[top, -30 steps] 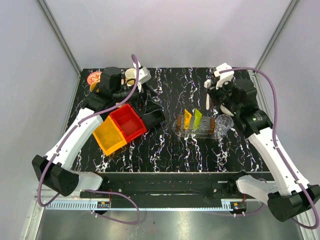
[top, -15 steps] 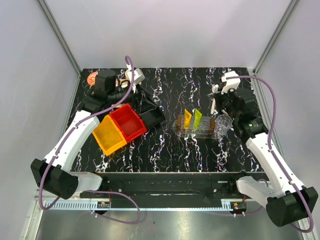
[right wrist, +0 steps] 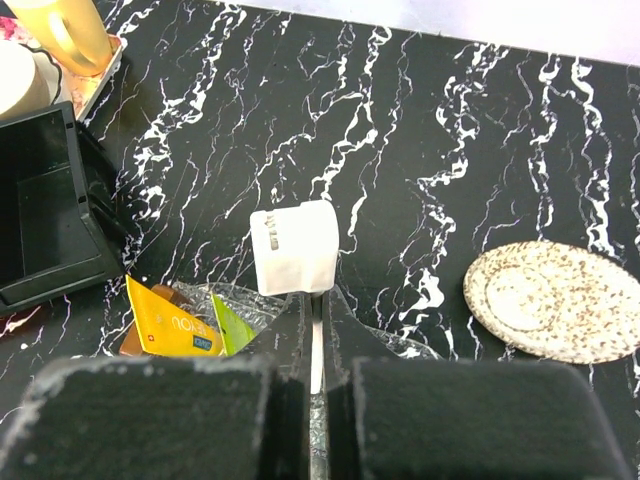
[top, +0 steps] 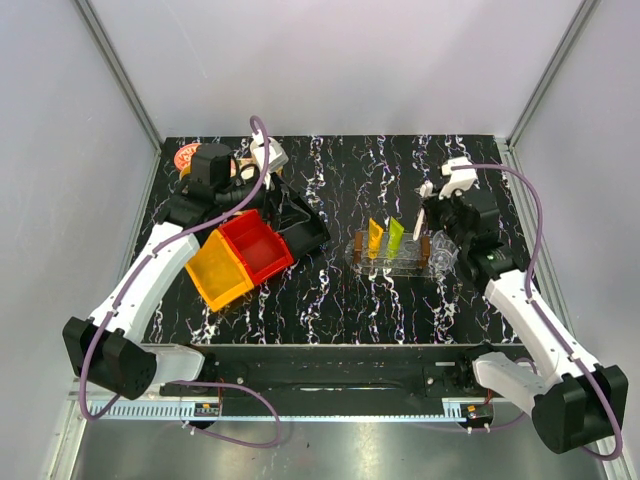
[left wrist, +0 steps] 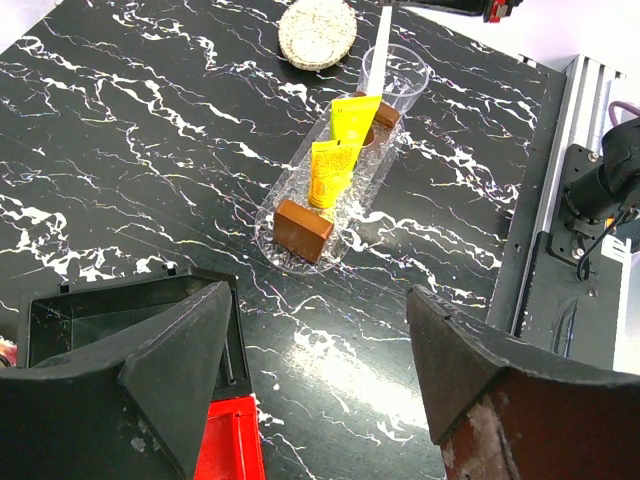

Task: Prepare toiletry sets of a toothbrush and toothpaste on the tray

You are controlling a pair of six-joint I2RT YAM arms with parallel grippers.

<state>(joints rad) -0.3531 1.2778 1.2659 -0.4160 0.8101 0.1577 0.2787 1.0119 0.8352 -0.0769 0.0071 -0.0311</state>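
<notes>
The toothbrush [right wrist: 293, 247] shaft mostly disappears between the right gripper [right wrist: 317, 305] fingers. They cover much of the tray [right wrist: 215, 293] too, and the left wrist view crops its top.

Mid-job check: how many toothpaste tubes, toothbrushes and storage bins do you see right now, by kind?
toothpaste: 2 (orange-yellow tube, lime green tube)
toothbrush: 1, held in the right hand
bins: 3 (red bin, yellow bin, black bin)
total: 6
</notes>
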